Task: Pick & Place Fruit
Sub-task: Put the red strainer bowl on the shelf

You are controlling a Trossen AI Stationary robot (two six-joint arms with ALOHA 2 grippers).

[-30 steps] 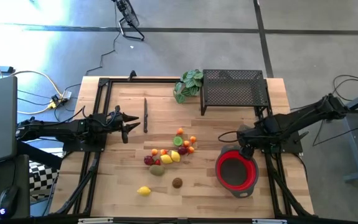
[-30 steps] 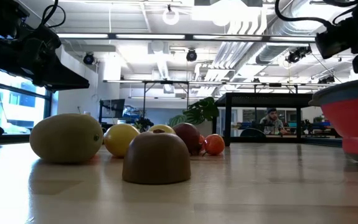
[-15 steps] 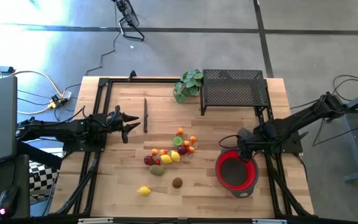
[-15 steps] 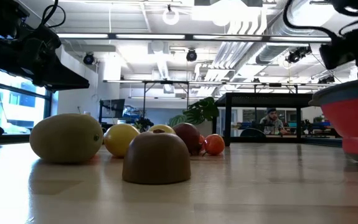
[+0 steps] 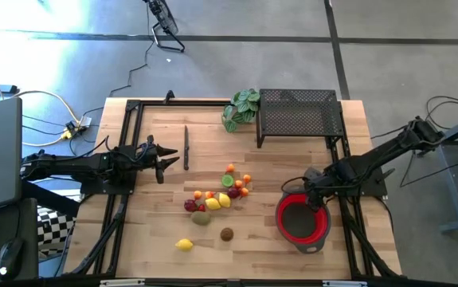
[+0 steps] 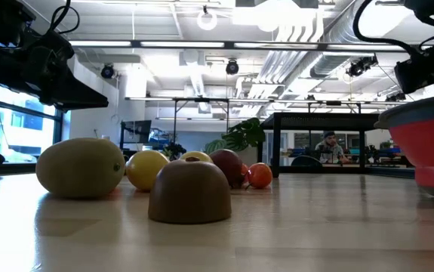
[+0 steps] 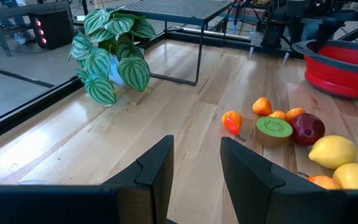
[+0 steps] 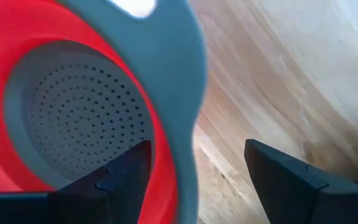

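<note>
In your low view the red bowl is cut off by the pic's edge, and the brown fruit hides part of the fruit behind it. In the left wrist view, one of two yellow fruits runs off-frame. Person in the bg is too small to make out.

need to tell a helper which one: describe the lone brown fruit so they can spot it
Start at the red bowl on the table's right side, then look left. The brown fruit sits alone near the front edge, right of a lone lemon, apart from the colourful fruit cluster. It is the only dark brown piece.
</note>
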